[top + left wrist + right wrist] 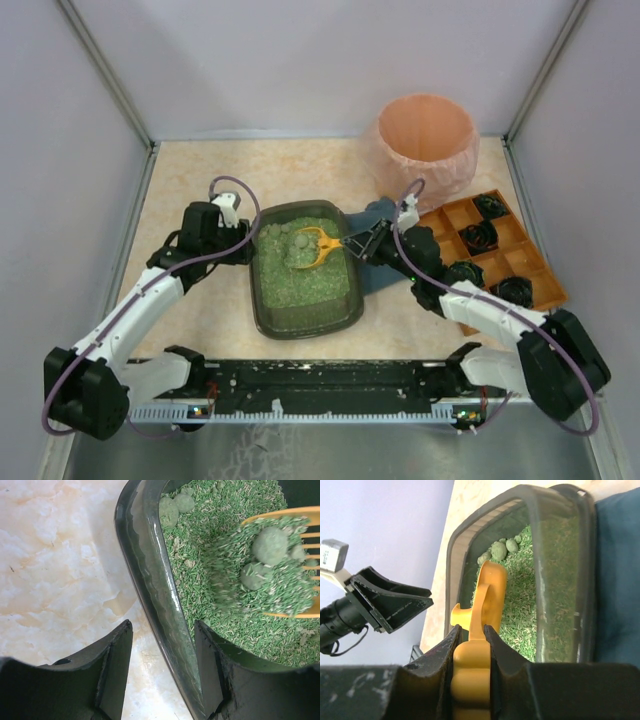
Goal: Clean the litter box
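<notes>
Left gripper (162,630) jaws stand half-parted astride the nine-o'clock rim of the dark grey rounded plastic litter box (142,570), mid-table, clamping nothing, presumably to steady it. Right gripper (471,632), at three o'clock, pinches a yellow plastic scoop (489,587) bearing grey-green clumps (270,545).

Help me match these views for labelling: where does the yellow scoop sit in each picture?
Top external: yellow scoop at centre, over the far end of the litter box.
Left wrist: scoop at the right edge, loaded with clumps.
Right wrist: scoop at bottom centre, handle in the right gripper.
Shared landmark: the litter box's dark rim.
</notes>
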